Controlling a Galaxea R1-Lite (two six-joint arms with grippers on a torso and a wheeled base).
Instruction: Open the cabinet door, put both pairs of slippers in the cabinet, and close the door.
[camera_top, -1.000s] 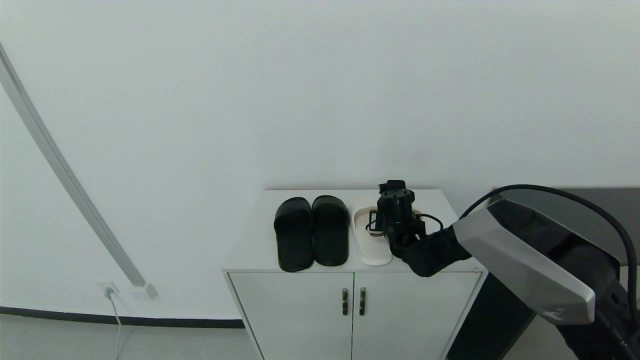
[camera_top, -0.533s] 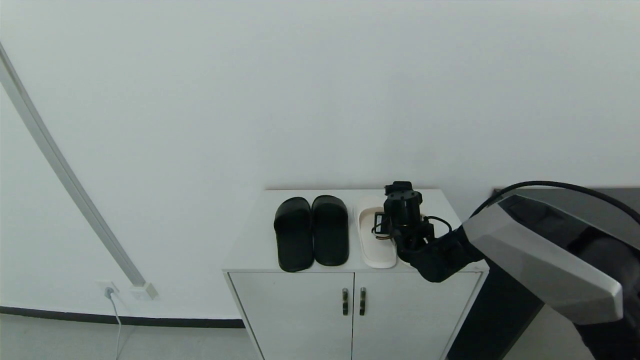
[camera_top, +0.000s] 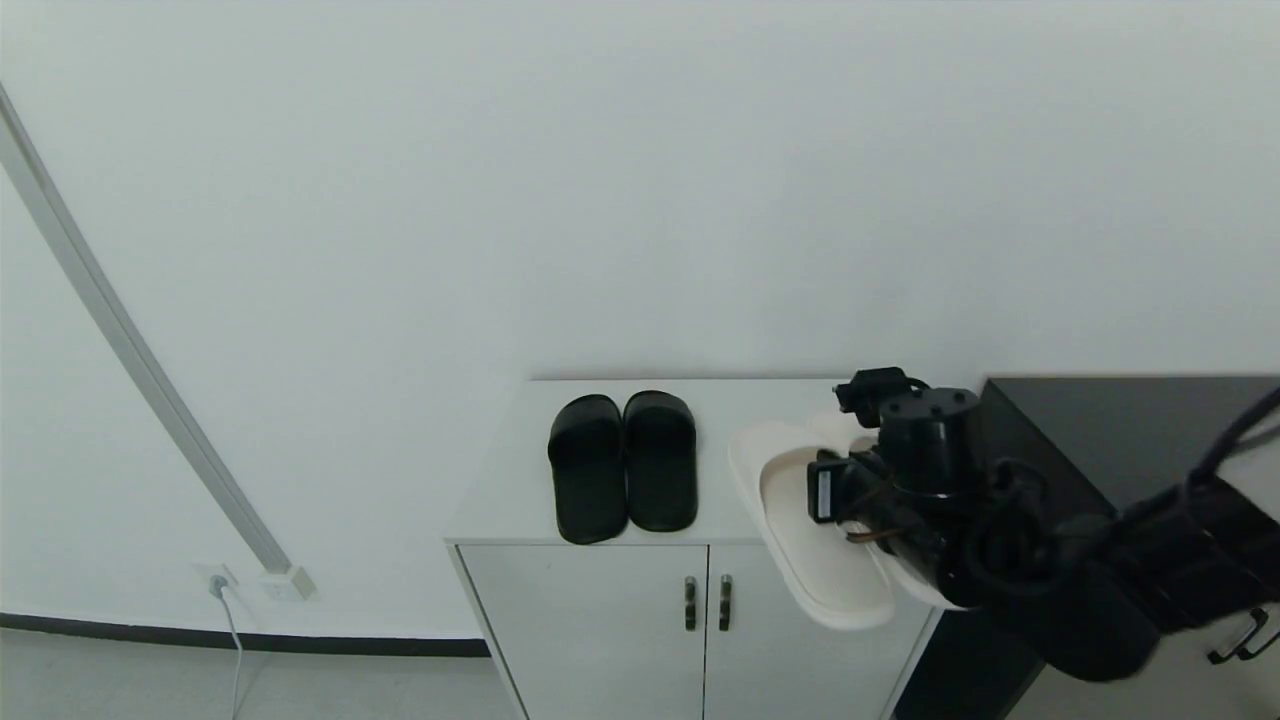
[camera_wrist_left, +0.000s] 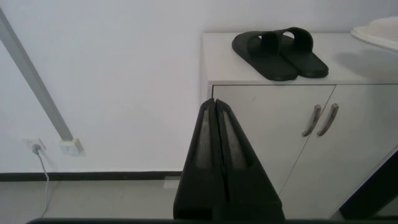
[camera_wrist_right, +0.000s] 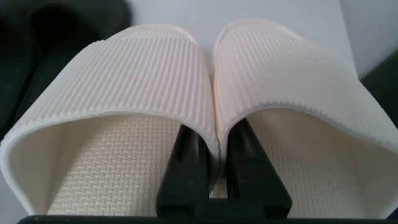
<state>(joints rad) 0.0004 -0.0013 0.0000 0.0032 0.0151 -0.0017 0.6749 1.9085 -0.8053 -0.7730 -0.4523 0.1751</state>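
My right gripper (camera_top: 850, 492) is shut on the pair of white slippers (camera_top: 820, 560). It holds them in the air off the cabinet's front right corner. In the right wrist view its two fingers sit one inside each white slipper (camera_wrist_right: 149, 81) and pinch the inner walls together. The pair of black slippers (camera_top: 622, 465) lies side by side on the white cabinet top (camera_top: 505, 500). Both cabinet doors (camera_top: 590, 630) are closed, with their handles (camera_top: 706, 602) at the middle. My left gripper (camera_wrist_left: 215, 143) is shut on nothing, low and to the left, in front of the cabinet (camera_wrist_left: 249, 74).
A black unit (camera_top: 1130, 420) stands right against the cabinet's right side. A grey conduit (camera_top: 120, 340) slants down the wall to a socket with a plugged cable (camera_top: 215, 582) at the lower left. Bare floor lies in front of the cabinet.
My right gripper has lifted the white slippers off the cabinet top and carried them right and toward me. The black slippers and doors have not moved.
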